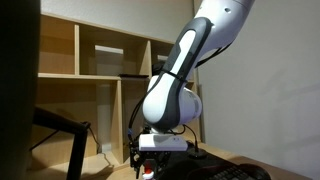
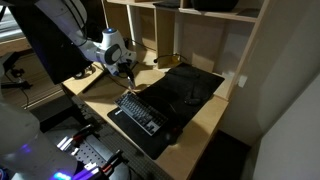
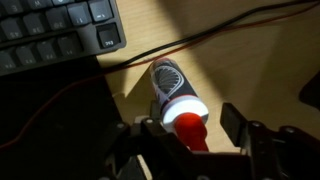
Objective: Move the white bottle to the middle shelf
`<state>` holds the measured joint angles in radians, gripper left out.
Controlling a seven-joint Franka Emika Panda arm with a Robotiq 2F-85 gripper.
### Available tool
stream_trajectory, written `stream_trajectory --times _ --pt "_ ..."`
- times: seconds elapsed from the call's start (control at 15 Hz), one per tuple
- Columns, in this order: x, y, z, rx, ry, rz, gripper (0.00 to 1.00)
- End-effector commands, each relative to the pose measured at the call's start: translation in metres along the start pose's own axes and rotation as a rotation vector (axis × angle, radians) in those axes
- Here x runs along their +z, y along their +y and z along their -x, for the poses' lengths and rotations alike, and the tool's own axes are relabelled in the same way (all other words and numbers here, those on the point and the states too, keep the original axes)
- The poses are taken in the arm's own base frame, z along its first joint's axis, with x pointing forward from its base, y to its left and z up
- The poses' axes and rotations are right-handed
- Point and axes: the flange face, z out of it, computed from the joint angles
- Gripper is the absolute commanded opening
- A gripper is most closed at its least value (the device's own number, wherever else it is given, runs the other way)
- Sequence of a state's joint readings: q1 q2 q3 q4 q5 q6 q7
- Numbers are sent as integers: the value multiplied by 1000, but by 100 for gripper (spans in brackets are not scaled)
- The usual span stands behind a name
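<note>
Keyboard (image 3: 55,30) and cable (image 3: 200,38) hem the bare desk (image 3: 265,75).

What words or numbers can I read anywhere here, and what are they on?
Only 'esc' can be read in these pictures.
keyboard: the corner key reads 'esc'; the other keys carry pale marks, too blurred to read.
white bottle: a grey patterned patch on its far end, with no letters legible.
Both exterior views: too small and dim to show any writing.
</note>
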<state>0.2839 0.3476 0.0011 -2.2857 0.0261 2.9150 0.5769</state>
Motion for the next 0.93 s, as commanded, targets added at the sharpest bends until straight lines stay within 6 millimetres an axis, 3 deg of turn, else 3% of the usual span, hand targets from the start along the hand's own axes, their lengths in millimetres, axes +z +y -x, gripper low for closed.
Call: stream_trajectory --times 0.0,0.13,0.33,0.47,0.87 --pt "0 9 1 -1 -12 12 34" --pt "0 15 1 6 -11 20 21" --pt "2 20 1 14 -18 25 20" --pt "-13 19 -2 9 -15 7 20" --pt "-141 13 -13 -101 91 -90 20"
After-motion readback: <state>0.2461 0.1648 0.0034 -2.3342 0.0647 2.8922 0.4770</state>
